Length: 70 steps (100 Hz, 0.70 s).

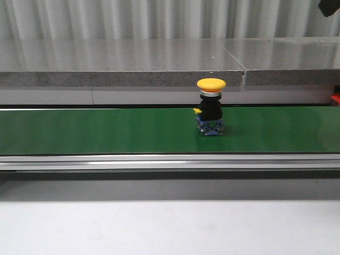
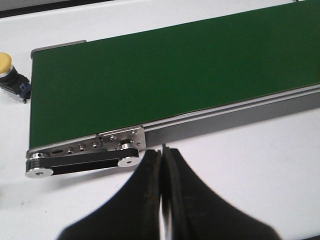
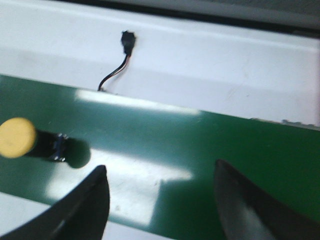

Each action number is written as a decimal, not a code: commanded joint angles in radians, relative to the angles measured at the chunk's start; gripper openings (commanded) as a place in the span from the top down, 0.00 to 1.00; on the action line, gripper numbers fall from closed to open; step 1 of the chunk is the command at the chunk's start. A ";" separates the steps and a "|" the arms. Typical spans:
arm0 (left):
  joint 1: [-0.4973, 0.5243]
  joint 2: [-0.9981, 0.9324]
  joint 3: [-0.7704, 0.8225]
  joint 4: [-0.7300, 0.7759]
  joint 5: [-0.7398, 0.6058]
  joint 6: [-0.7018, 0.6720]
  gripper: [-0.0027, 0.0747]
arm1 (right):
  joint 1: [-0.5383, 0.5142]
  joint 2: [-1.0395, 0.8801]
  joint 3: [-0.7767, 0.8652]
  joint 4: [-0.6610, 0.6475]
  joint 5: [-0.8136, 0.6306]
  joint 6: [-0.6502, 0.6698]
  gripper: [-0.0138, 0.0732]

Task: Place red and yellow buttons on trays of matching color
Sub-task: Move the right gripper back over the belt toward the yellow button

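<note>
A yellow button (image 1: 211,84) stands upright on the green conveyor belt (image 1: 106,130), right of its middle in the front view. The right pincer (image 3: 160,200) hovers over the belt with its fingers spread wide, the button off to one side. The left pincer (image 2: 162,165) is closed and empty above the white desk (image 2: 250,165), near the belt's end; a second yellow button (image 2: 10,75) lies on the desk beyond that end.

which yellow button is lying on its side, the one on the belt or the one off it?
The yellow button off the belt: it lies on its side on the white table past the end of the green conveyor belt. The yellow button on the belt stands upright, cap up.
</note>
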 commanded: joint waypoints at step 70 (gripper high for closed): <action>-0.008 0.001 -0.028 -0.009 -0.061 -0.011 0.99 | 0.157 0.063 -0.025 0.031 0.100 -0.056 0.21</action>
